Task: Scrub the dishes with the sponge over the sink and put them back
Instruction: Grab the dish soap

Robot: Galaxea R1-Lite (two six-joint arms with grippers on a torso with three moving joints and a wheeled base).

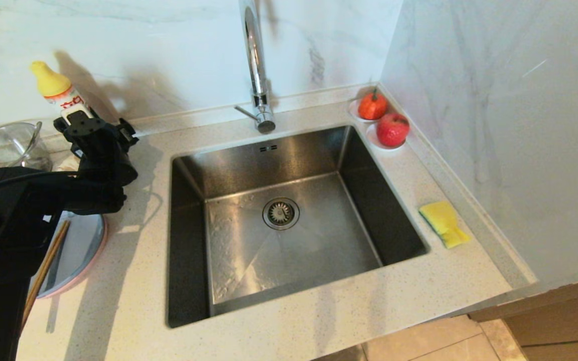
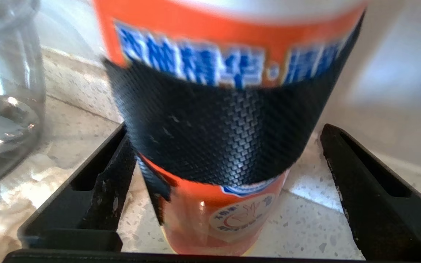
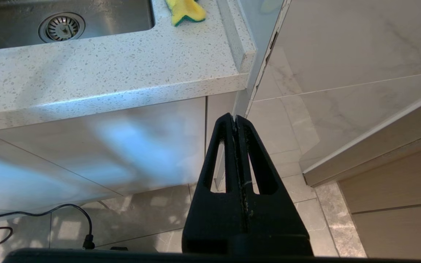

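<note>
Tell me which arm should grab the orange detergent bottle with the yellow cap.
Left. Its open claw straddles the orange detergent bottle at its black textured band, fingers either side. The right claw hangs shut past the edge of the speckled white countertop.

Counted: one sink (image 1: 289, 220), one faucet (image 1: 256, 65), one sponge (image 1: 443, 223), one detergent bottle (image 1: 60, 93), one glass bowl (image 1: 8, 145), two stacked plates (image 1: 81, 250), two fruits (image 1: 383, 118) on two saucers (image 1: 373, 138), a pair of chopsticks (image 1: 45, 268).
</note>
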